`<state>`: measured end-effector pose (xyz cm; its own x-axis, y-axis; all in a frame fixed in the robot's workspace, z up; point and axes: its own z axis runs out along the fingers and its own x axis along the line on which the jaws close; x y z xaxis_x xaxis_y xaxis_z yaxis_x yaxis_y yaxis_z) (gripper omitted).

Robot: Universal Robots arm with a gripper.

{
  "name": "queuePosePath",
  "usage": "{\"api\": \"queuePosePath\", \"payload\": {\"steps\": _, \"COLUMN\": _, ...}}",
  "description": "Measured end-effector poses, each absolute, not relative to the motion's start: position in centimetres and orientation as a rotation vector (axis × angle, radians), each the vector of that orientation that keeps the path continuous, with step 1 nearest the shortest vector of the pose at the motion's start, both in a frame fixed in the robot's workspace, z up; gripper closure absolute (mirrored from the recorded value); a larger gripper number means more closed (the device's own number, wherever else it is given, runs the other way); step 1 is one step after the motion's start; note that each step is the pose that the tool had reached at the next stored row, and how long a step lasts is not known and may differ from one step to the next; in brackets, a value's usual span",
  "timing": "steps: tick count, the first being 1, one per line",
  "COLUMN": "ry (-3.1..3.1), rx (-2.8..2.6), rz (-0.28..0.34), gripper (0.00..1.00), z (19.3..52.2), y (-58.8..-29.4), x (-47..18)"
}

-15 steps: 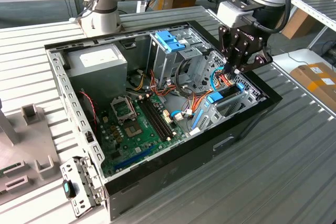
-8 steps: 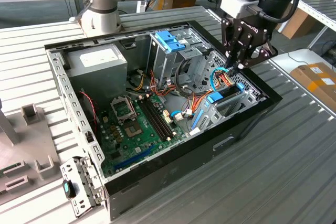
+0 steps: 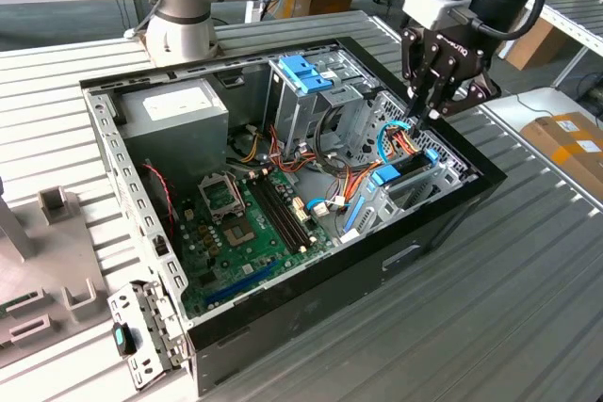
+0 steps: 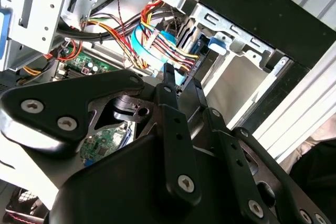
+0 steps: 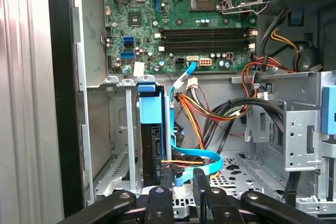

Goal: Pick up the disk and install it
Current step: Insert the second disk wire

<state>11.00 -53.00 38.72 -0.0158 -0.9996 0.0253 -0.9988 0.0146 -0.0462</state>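
Pincer [image 3: 426, 112] poised over open computer case [image 3: 452, 204], fingers drawn close together with slim gap between tips, nothing visibly held. Disk [image 5: 150, 145] stands on edge in drive bay directly below pincer tips, blue bracket [image 5: 153, 109] at its far end, apparently seated. In first wrist view, fingertips [image 5: 199, 174] sit just beside disk's near end; contact cannot be told. Blue data cable [image 5: 202, 158] loops beside fingertips. Motherboard [image 5: 199, 24] lies beyond disk. Case rests on slatted surface [image 3: 528, 308].

Disk [image 5: 151, 129] upright in case bay [image 5: 122, 145]
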Motion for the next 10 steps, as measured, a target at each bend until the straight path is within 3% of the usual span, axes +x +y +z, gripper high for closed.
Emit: {"api": "queuePosePath", "payload": {"steps": 10, "ry": 2.239, "rx": -2.206, "rz": -0.054, "gripper": 0.70, "z": 37.6, "y": -53.1, "x": 11.4}}
